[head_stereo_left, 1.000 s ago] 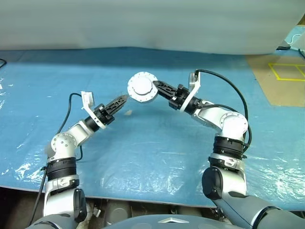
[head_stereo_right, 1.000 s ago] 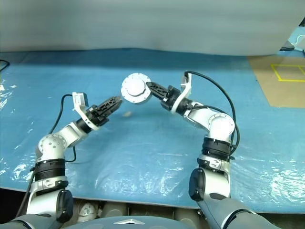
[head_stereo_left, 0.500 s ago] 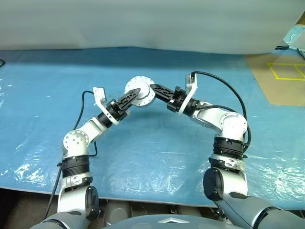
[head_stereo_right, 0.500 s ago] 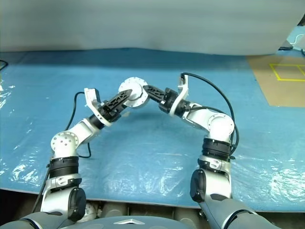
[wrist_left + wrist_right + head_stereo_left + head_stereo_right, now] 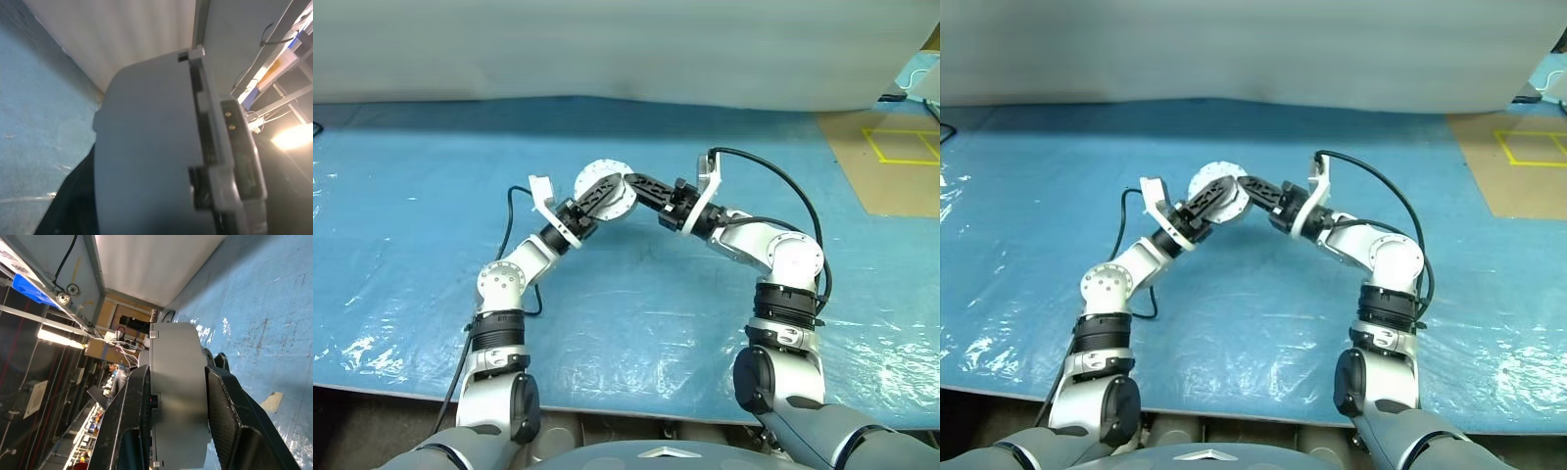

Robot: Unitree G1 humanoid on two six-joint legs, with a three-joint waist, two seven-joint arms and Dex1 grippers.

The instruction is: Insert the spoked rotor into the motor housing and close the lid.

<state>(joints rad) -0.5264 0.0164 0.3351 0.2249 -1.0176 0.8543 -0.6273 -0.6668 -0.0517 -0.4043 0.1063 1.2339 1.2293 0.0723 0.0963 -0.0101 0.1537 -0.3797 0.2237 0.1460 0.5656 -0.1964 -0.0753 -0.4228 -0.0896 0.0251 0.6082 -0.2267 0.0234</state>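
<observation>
My right gripper (image 5: 632, 183) is raised above the blue mat and shut on the motor housing (image 5: 178, 396). In the right wrist view its two fingers (image 5: 222, 406) press on the round silver can from both sides. The lid (image 5: 594, 174) lies flat against the housing, with its pale smooth face turned toward the head camera. My left gripper (image 5: 610, 186) reaches in from the left and lies across that pale face. The left wrist view has the housing (image 5: 146, 147) edge-on and very close. The spoked rotor is hidden.
A blue mat (image 5: 636, 304) under clear plastic covers the table. A small tan scrap (image 5: 271, 401) lies on it below the grippers. Brown board with yellow tape (image 5: 901, 157) sits at the far right, a pale curtain (image 5: 607, 49) along the back.
My left arm has swung right and slightly up, from a gap beside the housing to lying across its pale face. The right gripper has kept the housing in place.
</observation>
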